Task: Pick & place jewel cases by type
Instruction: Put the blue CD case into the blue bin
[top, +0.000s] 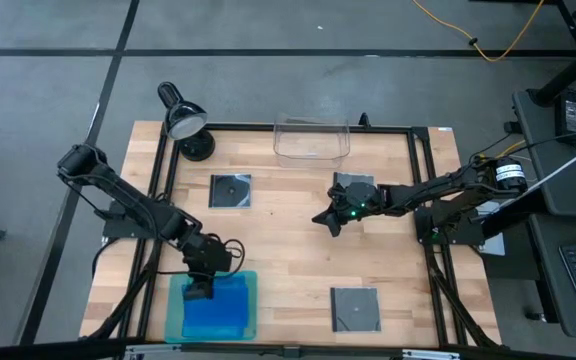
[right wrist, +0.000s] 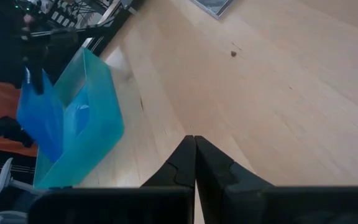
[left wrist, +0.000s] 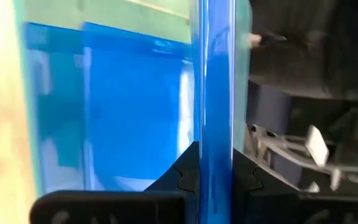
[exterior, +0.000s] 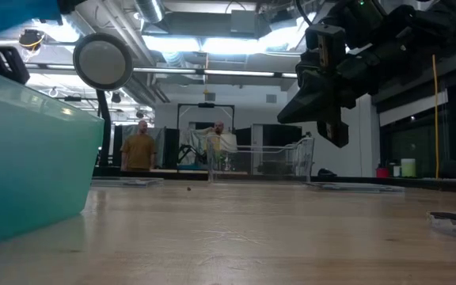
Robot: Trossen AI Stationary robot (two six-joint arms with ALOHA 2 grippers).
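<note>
Pinched edge-on between the left gripper's (left wrist: 213,177) dark fingers, a bright blue jewel case (left wrist: 213,81) stands upright over the teal-green tray (top: 211,306) at the table's near left corner; other blue cases (left wrist: 123,106) lie flat inside. Reaching in from the right, the right gripper (top: 331,219) hovers above mid-table, fingers pressed together on nothing. Three square dark grey cases (top: 231,190) lie apart on the pale wood. Behind them, the clear plastic bin (top: 311,141) sits at the far edge.
</note>
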